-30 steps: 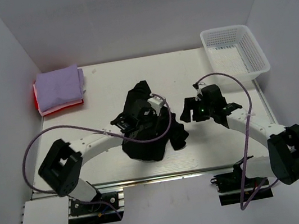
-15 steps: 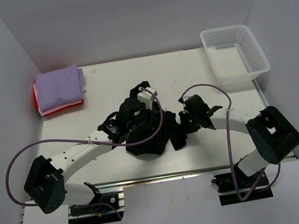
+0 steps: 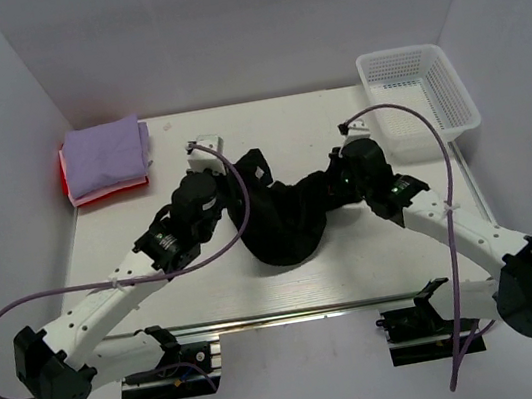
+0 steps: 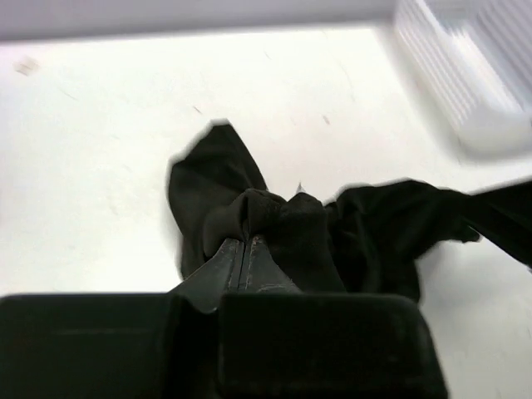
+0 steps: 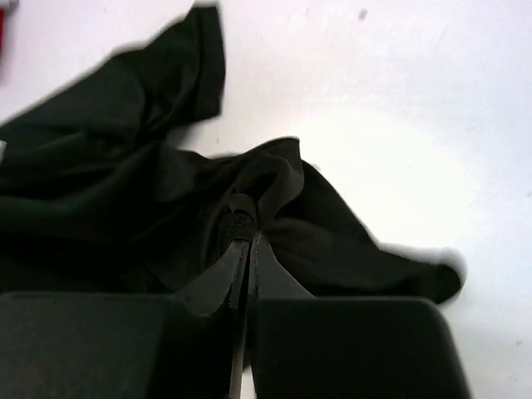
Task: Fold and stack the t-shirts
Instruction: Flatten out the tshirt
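The black shirt lies near the middle of the table, a little toward the near edge, pulled out between the two arms. Its long axis runs across the table from left to right. The upper edge dips slackly from one gripper to the other, and the rest bunches and sags below that line in a rounded mass toward the arm bases. At the left end a small flap or corner points away toward the far wall; whether it is a sleeve or a hem cannot be told. The cloth is crumpled, not flat. The left gripper is closed tight on a pinch of the shirt at its left end, the jaws pressed together with a fold of black cloth rising from between them. The right gripper is likewise clamped on a bunched ridge of the same shirt at its right end, with no gap between the jaws. The two grippers face each other across the cloth, well apart. At the far left corner of the table lies a folded stack, the lavender shirt on top and the red-pink shirt under it, showing only as a thin edge along the left and near sides. This stack is well apart from the black shirt. A white mesh basket stands at the far right corner, beyond the right arm's wrist.
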Action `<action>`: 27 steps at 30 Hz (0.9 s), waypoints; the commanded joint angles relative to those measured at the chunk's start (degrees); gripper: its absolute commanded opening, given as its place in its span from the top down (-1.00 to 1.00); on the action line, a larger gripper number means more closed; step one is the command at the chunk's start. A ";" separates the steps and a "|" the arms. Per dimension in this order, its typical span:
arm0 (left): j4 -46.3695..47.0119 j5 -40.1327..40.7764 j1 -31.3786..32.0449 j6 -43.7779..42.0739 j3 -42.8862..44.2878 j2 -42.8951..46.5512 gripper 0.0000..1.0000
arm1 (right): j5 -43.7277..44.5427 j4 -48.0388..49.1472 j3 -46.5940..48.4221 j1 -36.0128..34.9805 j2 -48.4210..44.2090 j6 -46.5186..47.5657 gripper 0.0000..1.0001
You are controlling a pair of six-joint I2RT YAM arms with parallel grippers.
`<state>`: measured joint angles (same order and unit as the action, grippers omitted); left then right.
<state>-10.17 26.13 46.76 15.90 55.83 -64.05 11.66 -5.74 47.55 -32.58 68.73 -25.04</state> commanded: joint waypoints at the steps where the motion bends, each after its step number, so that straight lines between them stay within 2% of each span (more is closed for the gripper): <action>1: 1.99 9.37 -1.32 -0.87 2.09 2.26 1.00 | 6.08 -0.32 4.99 0.32 -0.44 2.00 1.00; 7: 5.51 12.54 -5.62 -3.77 4.80 -2.65 1.00 | 13.03 -4.19 12.82 0.50 -0.61 6.57 1.00; 12: 4.81 9.47 -11.07 -4.48 10.87 -9.68 1.00 | 18.48 -4.55 18.54 0.67 -1.23 9.74 1.00; 17: 2.62 1.84 -16.87 -3.86 18.15 -13.98 1.00 | 26.82 -5.07 24.15 0.67 -0.62 13.34 1.00; 23: 0.07 -2.74 -20.47 -2.55 21.86 -12.95 1.00 | 29.56 -4.90 26.72 0.76 -1.31 16.16 1.00; 27: 0.07 -5.20 -21.71 -1.93 20.46 -8.64 1.00 | 30.44 -4.54 27.07 0.67 -3.60 17.21 1.00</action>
<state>-9.45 24.56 25.80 13.21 75.48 -77.87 38.81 -12.12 72.01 -31.99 68.03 -9.82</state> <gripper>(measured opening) 0.011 0.012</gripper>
